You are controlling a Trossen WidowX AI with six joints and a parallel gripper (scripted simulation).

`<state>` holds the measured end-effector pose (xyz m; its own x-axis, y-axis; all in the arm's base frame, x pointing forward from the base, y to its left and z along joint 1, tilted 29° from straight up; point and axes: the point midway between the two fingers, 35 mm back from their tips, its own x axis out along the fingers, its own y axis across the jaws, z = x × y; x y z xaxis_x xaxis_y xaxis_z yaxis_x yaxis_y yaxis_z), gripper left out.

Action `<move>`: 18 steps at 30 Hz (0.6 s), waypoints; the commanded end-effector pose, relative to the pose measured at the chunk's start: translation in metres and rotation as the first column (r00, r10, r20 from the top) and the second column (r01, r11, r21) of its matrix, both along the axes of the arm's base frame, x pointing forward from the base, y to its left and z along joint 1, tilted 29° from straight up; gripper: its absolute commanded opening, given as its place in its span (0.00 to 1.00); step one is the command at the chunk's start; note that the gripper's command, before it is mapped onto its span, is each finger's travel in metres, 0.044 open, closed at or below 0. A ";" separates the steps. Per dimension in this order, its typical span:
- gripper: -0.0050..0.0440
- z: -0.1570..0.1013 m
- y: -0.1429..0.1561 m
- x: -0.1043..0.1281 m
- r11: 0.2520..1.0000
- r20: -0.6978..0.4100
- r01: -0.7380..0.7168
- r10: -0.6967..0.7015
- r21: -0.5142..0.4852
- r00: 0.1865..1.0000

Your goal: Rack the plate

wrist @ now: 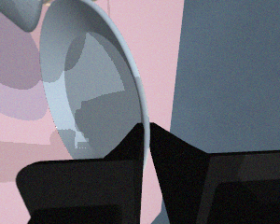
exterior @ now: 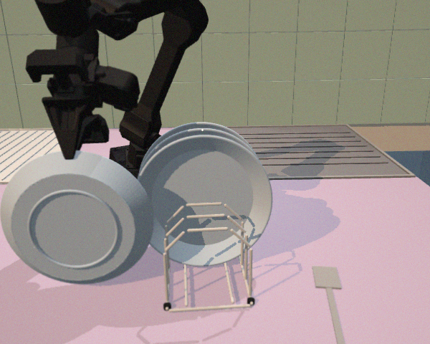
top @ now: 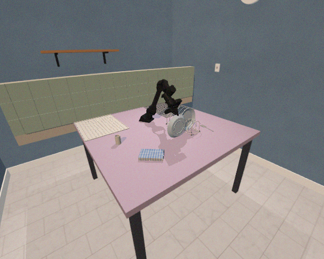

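My gripper (exterior: 67, 153) is shut on the top rim of a pale grey plate (exterior: 74, 218) and holds it upright, hanging just left of the wire dish rack (exterior: 208, 255). The plate's underside faces the exterior view, and its right edge overlaps the front racked plate. In the wrist view the rim (wrist: 145, 140) is pinched between my two dark fingers. Several plates (exterior: 208, 192) stand in the rack's rear slots. The front slots hold nothing. In the top view the held plate (top: 176, 127) hangs at the rack's near end (top: 191, 128).
A spatula (exterior: 330, 296) lies right of the rack. A grey drain mat (exterior: 319, 147) lies behind it and a white slatted mat (top: 100, 127) at the back left. A small cup (top: 117, 139) and a blue checked cloth (top: 151, 154) sit further forward.
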<state>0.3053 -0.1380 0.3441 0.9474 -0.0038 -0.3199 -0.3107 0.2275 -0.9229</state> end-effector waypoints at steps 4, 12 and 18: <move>0.10 0.012 0.013 0.004 1.000 0.001 -0.012 0.012 0.001 1.000; 0.10 0.018 0.022 0.006 1.000 -0.005 -0.012 0.012 0.001 1.000; 0.10 0.025 0.031 0.008 1.000 -0.010 -0.012 0.012 0.000 1.000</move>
